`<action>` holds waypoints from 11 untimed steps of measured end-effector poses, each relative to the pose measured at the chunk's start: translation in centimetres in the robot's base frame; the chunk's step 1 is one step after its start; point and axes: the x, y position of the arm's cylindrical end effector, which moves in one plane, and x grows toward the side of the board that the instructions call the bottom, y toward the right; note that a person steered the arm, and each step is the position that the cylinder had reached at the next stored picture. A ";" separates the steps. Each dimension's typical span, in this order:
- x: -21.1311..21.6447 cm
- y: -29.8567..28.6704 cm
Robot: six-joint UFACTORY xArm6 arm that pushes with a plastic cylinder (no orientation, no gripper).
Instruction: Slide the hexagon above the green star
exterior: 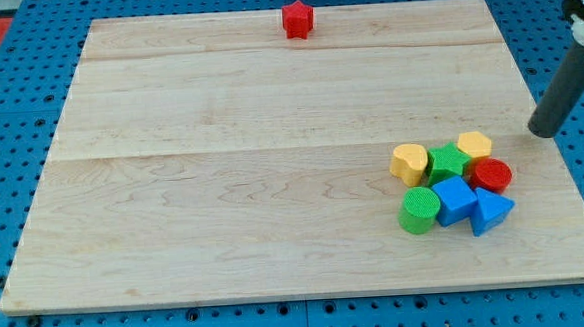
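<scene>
A yellow hexagon (474, 144) sits at the upper right of a tight cluster of blocks near the view's lower right. It touches the green star (448, 162), which lies just left of and below it. My tip (547, 130) rests on the board to the right of the hexagon, about a block's width of bare wood between them. The dark rod rises from the tip toward the view's upper right.
In the cluster are also a yellow heart (409, 163), a red cylinder (492, 176), a green cylinder (420, 210), a blue cube (455, 199) and a blue triangle (491, 211). A red star (298, 20) sits alone near the board's top edge. The wooden board (223, 187) lies on a blue pegboard.
</scene>
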 end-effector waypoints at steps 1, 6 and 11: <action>0.6 -3.3; 1.3 -12.1; 0.3 -11.1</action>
